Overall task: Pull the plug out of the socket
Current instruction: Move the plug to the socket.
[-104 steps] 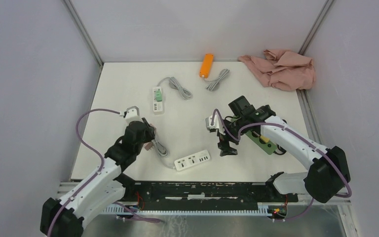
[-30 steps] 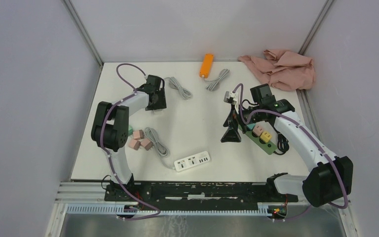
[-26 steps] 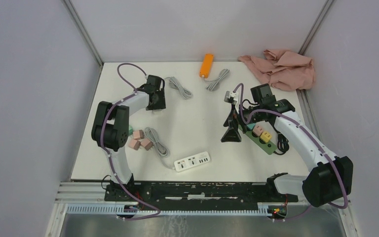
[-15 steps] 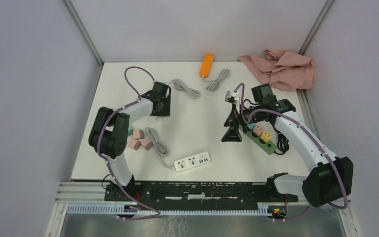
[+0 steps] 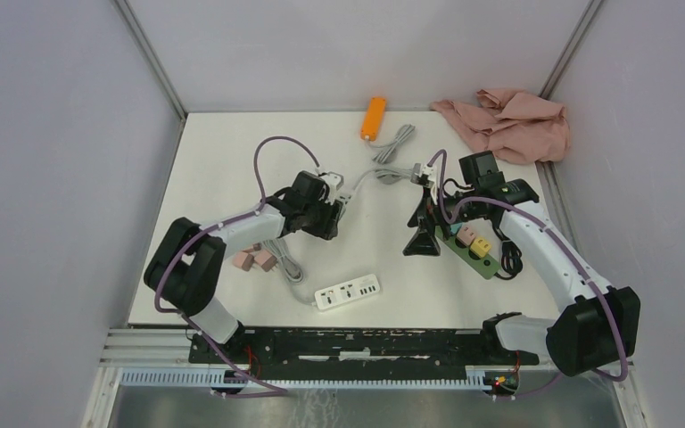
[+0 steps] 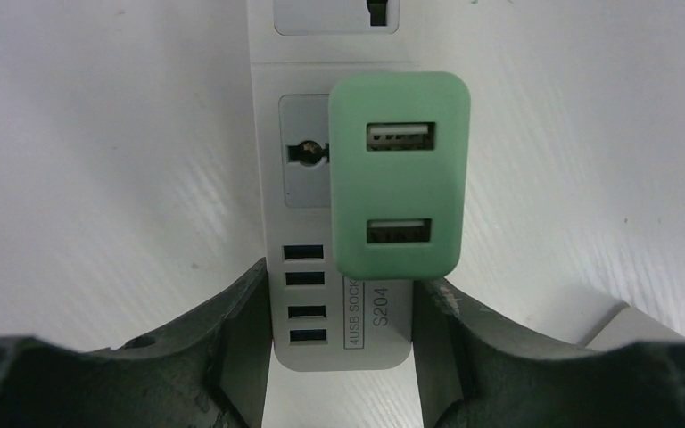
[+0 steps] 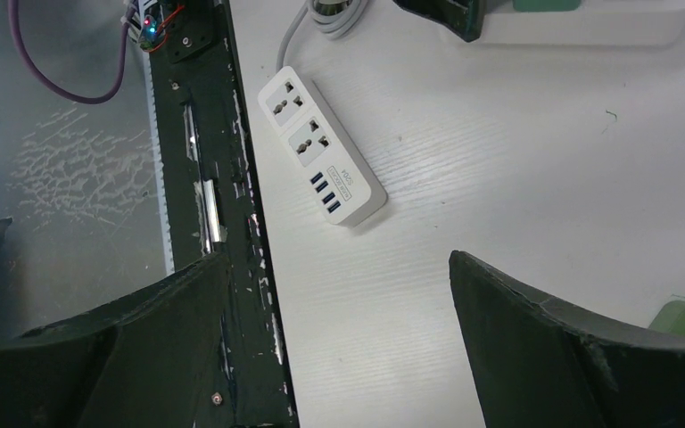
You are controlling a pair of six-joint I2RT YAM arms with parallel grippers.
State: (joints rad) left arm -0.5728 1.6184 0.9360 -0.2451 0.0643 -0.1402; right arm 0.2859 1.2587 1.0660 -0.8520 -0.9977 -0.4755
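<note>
A mint-green plug (image 6: 399, 174) with two USB ports sits in the white socket strip (image 6: 339, 321). My left gripper (image 6: 339, 352) is shut on the strip's USB end, one black finger pressed on each long side. The plug lies just beyond the fingertips, not between them. In the top view the left gripper (image 5: 324, 217) is near the table's middle and covers most of the strip. My right gripper (image 5: 421, 242) hangs open above the table to the right, with nothing between its fingers (image 7: 535, 348). The held strip (image 7: 589, 27) shows at the top edge of the right wrist view.
A second white strip (image 5: 348, 292) lies near the front edge. A green strip (image 5: 474, 251) with pink and yellow plugs is beside the right arm. Pink plugs (image 5: 251, 259) and a grey cable (image 5: 285, 265) lie left. An orange strip (image 5: 373, 117) and pink cloth (image 5: 508, 123) lie at the back.
The left gripper closed on the white strip at the back left and carried it toward the table's middle, its grey cable trailing. The right gripper stayed open and almost still.
</note>
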